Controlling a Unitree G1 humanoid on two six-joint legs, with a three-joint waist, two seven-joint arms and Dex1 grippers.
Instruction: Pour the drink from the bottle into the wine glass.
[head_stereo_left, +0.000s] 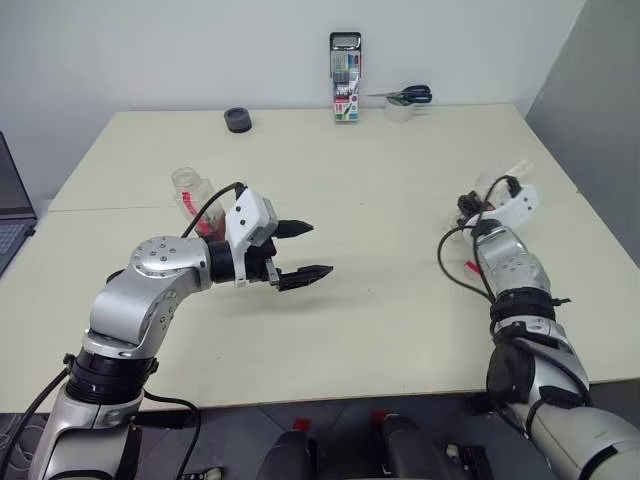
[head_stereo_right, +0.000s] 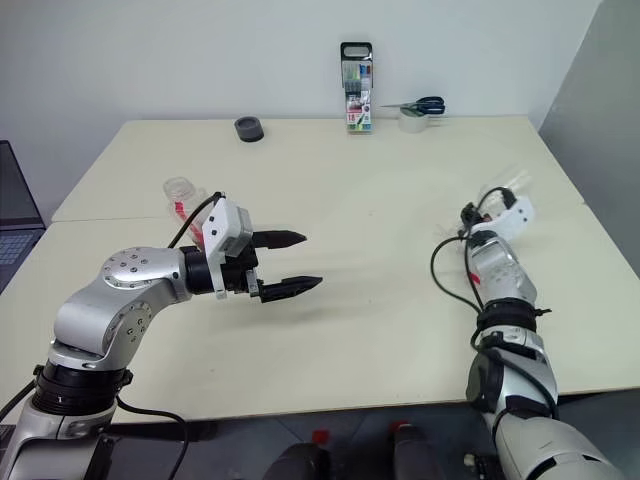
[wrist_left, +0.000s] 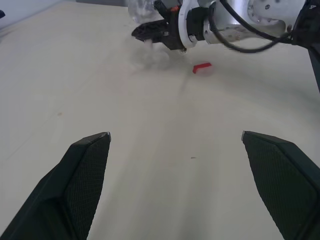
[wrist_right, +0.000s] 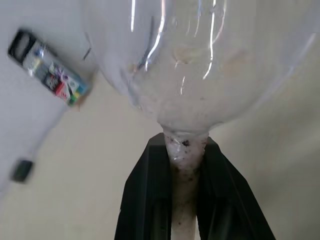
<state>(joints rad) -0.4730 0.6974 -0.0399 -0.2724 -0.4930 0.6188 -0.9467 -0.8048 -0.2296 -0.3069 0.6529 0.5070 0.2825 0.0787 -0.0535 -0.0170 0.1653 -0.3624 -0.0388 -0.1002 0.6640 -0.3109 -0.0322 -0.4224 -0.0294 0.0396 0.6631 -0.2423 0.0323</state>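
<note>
Gripping the wine glass (wrist_right: 200, 65) by its stem, just under the bowl, the right gripper (wrist_right: 186, 165) is seen clamped shut at the table's (head_stereo_left: 380, 180) right side. The left gripper (head_stereo_left: 300, 250) is held wide apart and empty above the tabletop, with the bottle (head_stereo_left: 192, 200) standing just behind its arm

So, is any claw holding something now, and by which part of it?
The right claw is shut on the wine glass, gripping its thin stem just below the bowl. The left claw is open and holds nothing.
</note>
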